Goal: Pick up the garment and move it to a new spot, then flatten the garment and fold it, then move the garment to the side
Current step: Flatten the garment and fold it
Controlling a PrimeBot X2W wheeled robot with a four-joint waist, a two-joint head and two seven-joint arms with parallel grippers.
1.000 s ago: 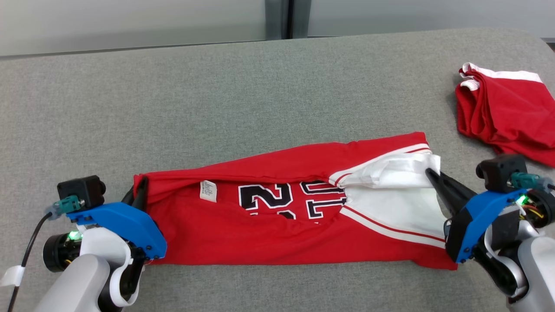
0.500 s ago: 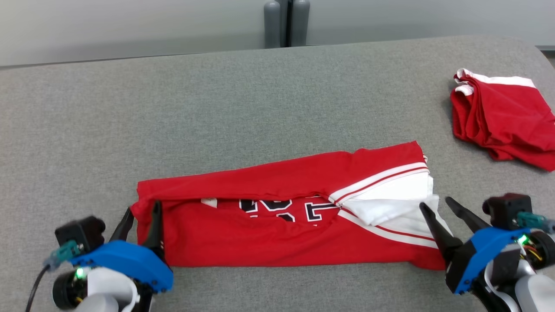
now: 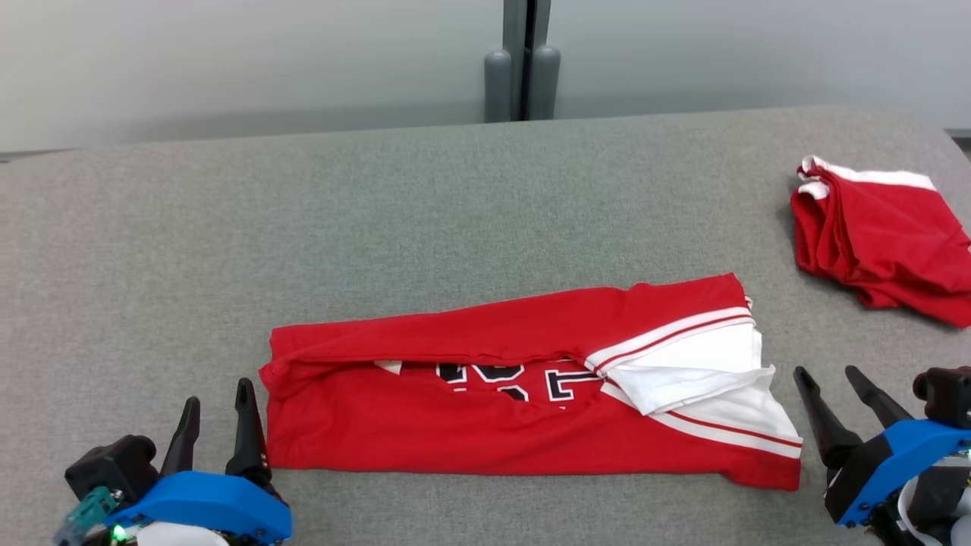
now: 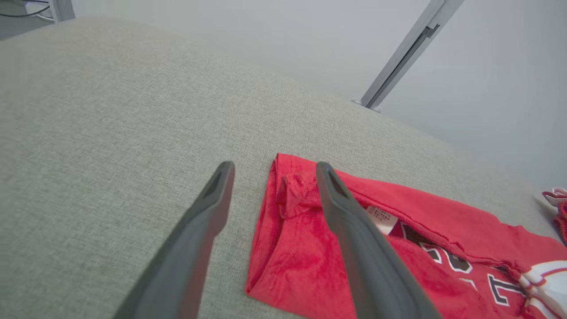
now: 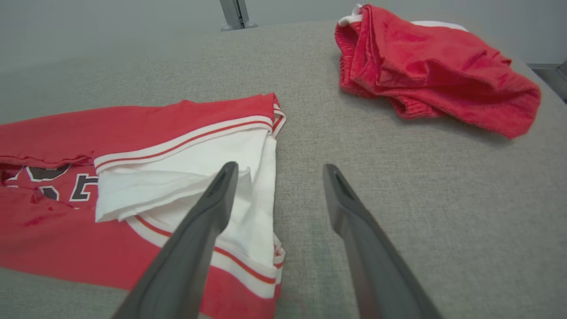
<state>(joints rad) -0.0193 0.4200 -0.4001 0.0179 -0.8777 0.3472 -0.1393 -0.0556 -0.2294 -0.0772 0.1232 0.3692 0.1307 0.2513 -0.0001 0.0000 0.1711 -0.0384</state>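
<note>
Nearest, at the bottom corners: left gripper (image 3: 216, 394) and right gripper (image 3: 824, 373), both spread wide, both empty, just beside the short ends of a folded garment (image 3: 493, 432). Red with white trim, black numerals peeking through the fold, flat on a grey padded table (image 3: 379, 212). Farther right, well apart, a second red garment (image 3: 887, 235) in a crumpled heap. Beyond, a grey post (image 3: 523, 68) against a pale wall.

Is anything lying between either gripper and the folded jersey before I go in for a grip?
Nothing visible does. The open left gripper sits right beside the left end of the jersey, the open right gripper just off its white-trimmed right end. The red shorts lie apart, far right on the table.
</note>
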